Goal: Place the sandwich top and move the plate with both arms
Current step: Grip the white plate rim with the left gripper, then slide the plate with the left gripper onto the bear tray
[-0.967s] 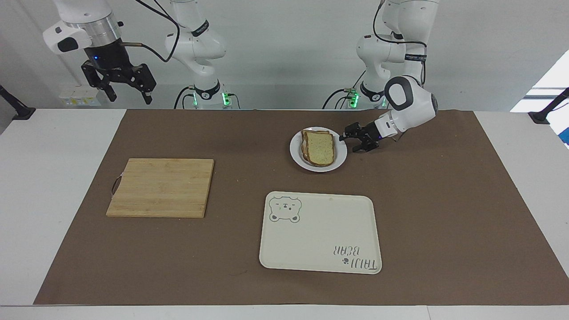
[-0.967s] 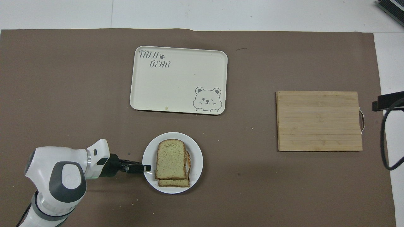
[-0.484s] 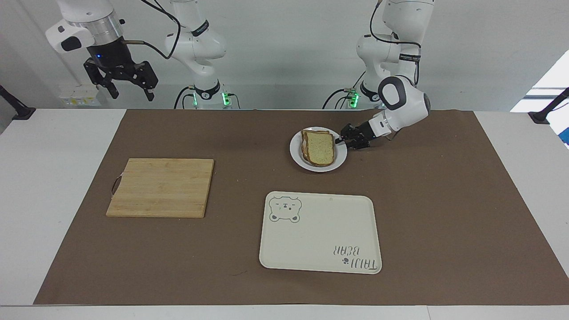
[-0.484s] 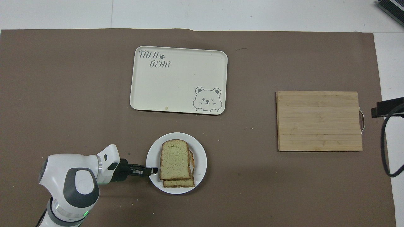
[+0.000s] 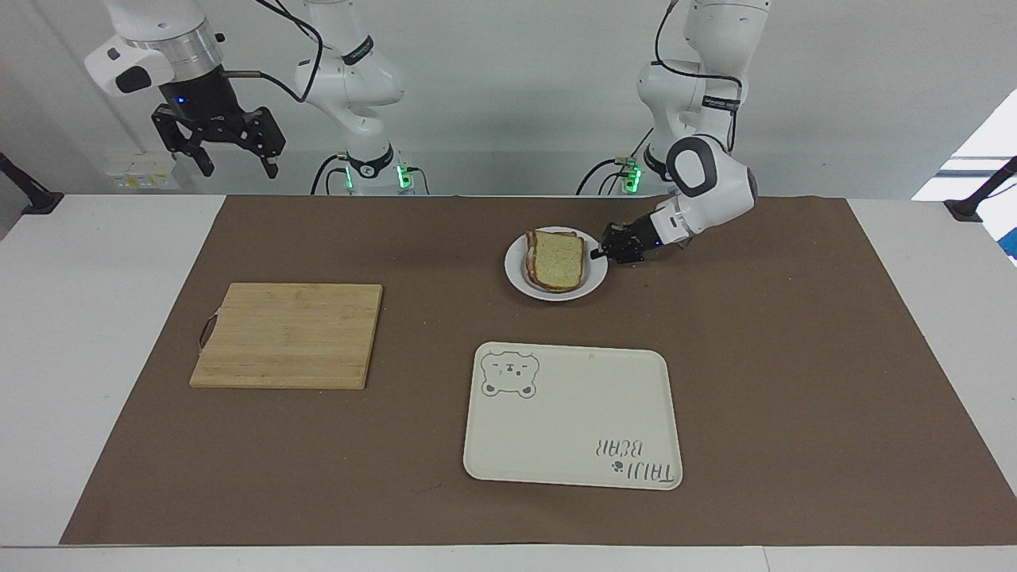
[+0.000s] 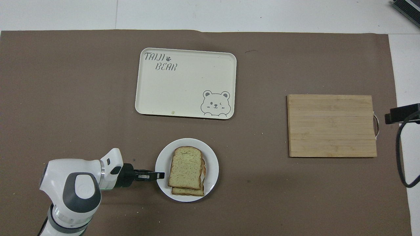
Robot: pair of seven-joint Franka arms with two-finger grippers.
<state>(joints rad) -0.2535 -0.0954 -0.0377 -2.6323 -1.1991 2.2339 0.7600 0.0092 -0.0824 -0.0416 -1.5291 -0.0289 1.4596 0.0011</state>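
The sandwich top (image 5: 560,260) is a tan speckled bread slice lying on a stack of slices on the small white plate (image 5: 516,274). The plate stands on the brown mat near the robots. My left gripper (image 5: 597,253) is low at the plate's rim on the side toward the left arm's end, and it is shut on that rim. In the overhead view the left gripper (image 6: 159,175) meets the plate (image 6: 211,170), with the sandwich top (image 6: 186,167) on the stack. My right gripper (image 5: 237,167) hangs open and empty, high over the right arm's end of the table.
A wooden cutting board (image 5: 286,335) lies toward the right arm's end; it also shows in the overhead view (image 6: 331,126). A cream bear-print tray (image 5: 572,413) lies farther from the robots than the plate, and the overhead view (image 6: 185,83) shows it too.
The left gripper closed in on the plate's rim, and plate and sandwich have shifted with it toward the right arm's end. The right gripper drifted slightly while raised.
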